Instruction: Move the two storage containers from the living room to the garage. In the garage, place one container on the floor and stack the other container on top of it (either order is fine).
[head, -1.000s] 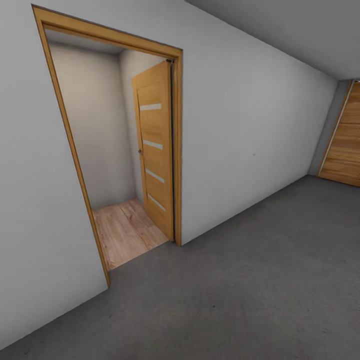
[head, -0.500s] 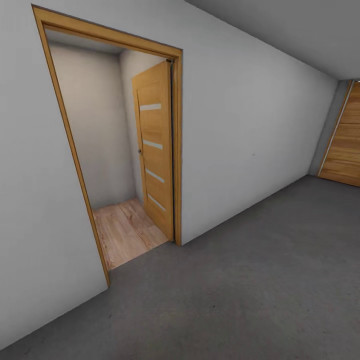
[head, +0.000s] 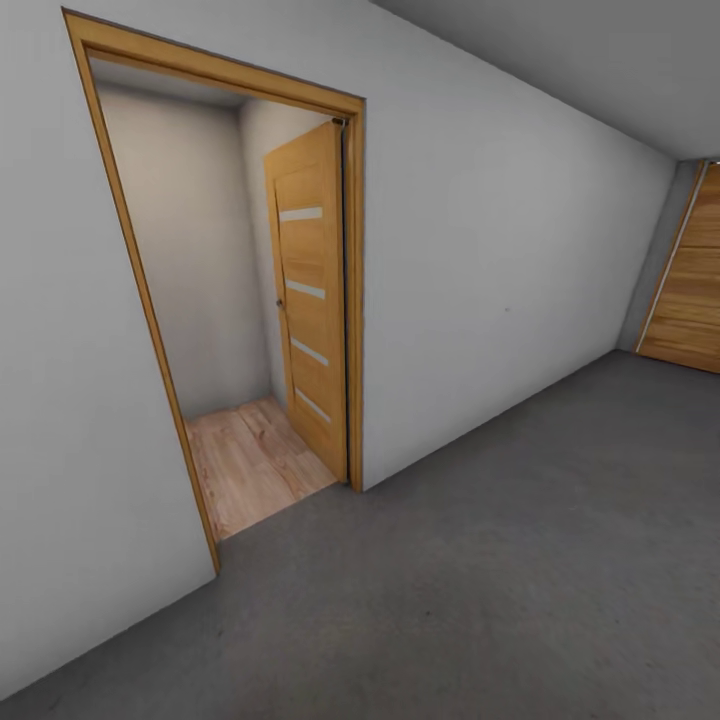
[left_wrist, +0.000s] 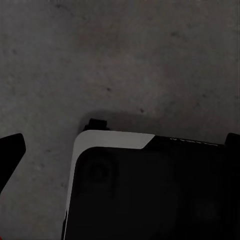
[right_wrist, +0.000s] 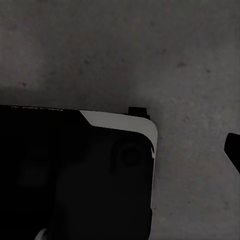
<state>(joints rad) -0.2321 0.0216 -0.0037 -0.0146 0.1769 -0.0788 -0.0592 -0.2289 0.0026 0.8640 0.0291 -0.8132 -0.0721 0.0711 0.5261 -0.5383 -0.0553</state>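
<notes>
Garage: grey-white wall fills most of head view, dark grey concrete floor below. Wide plank door at far right edge. Wood-framed doorway at left, inner door swung open, light plank flooring beyond. Wrist views: speckled concrete under dark robot body. Left claw, right claw: state can't tell. No orange-red bin in any view.

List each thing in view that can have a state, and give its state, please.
interior door: open, swung into the room with the wood plank floor.
doorway: unobstructed.
plank garage door: looks closed; partly in view.
concrete floor: bare where visible.
</notes>
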